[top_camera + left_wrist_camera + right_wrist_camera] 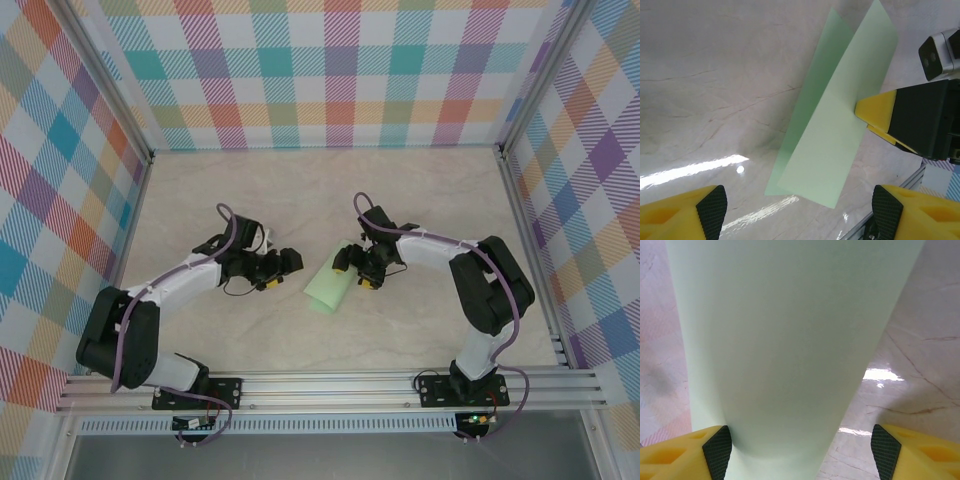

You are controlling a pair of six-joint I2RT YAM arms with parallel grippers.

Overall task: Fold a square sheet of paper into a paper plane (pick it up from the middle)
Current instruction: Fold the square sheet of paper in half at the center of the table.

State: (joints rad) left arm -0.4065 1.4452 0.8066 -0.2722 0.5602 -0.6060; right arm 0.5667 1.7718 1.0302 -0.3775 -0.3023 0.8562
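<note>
On the marbled table (300, 190), pale green sheet (328, 288), folded double

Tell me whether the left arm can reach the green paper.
Probably yes: the open left tool faces the paper across bare table; the right tool is only at its far side.

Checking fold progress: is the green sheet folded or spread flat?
Folded: the sheet lies in two overlapping layers, seen from the left wrist.
</note>
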